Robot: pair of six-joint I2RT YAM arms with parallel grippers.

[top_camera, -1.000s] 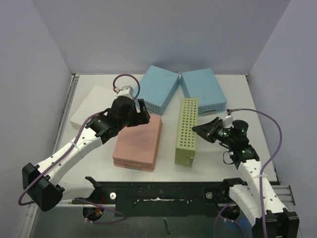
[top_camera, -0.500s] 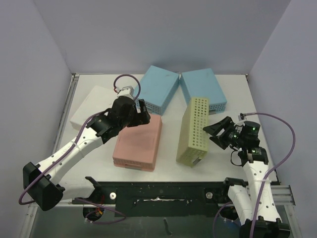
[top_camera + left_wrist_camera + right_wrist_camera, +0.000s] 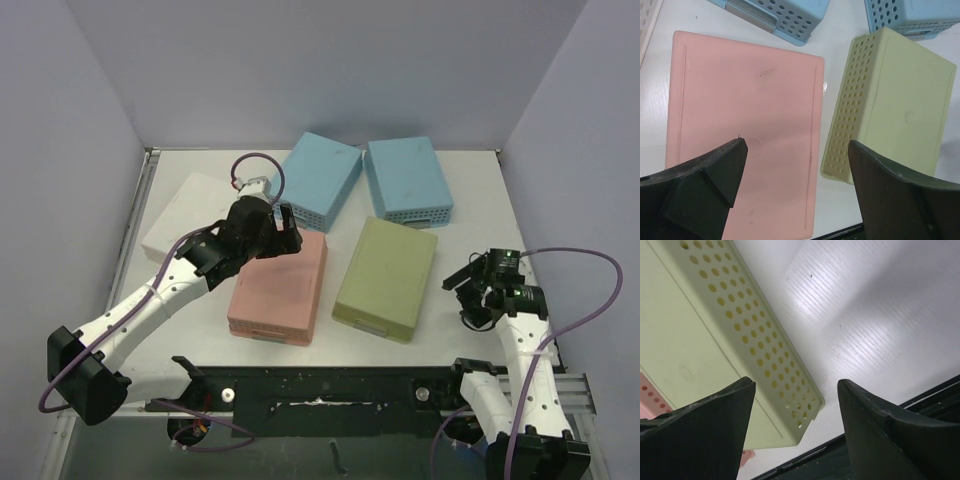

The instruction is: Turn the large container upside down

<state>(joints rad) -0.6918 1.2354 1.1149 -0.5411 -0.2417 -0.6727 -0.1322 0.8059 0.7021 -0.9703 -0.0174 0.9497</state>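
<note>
**Green container base-up; both grippers released**

Top view: the green container (image 3: 385,280) lies flat with its solid base uppermost, right of centre near the bench's (image 3: 480,210) front edge and just beside the pink container (image 3: 280,288). The right gripper (image 3: 462,290) stands clear of it, toward the right edge.

Left wrist view: the left gripper (image 3: 795,150) hangs over the pink container, jaws spread and empty.

Right wrist view: jaws apart (nothing between them), beside the green container's perforated side.
</note>
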